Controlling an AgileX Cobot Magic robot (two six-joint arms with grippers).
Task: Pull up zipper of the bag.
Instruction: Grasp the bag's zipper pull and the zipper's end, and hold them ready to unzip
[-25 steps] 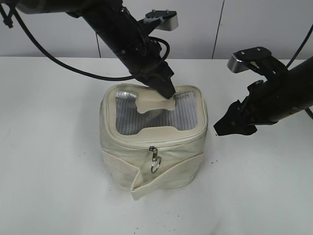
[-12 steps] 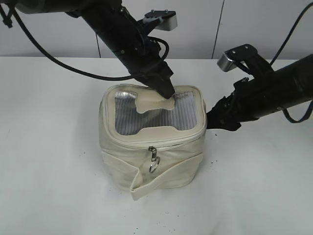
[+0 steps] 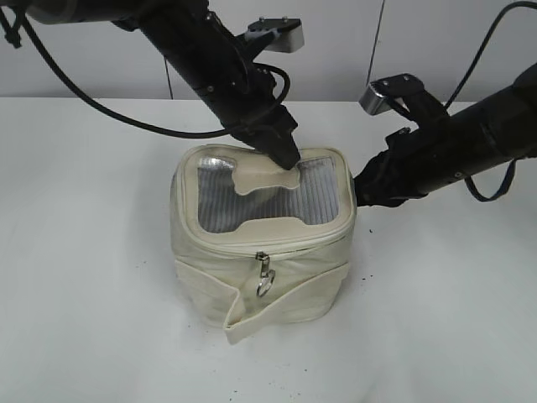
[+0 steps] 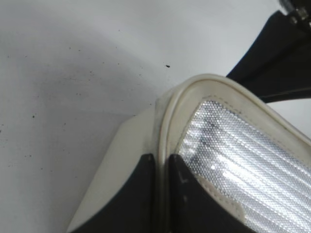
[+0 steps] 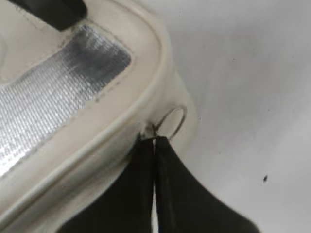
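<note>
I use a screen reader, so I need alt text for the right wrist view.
The right gripper's two black fingers, closed together, meet a small metal ring pull at the rounded top corner of a cream bag. A silvery mesh panel fills the lid, and the white table lies beyond.
</note>
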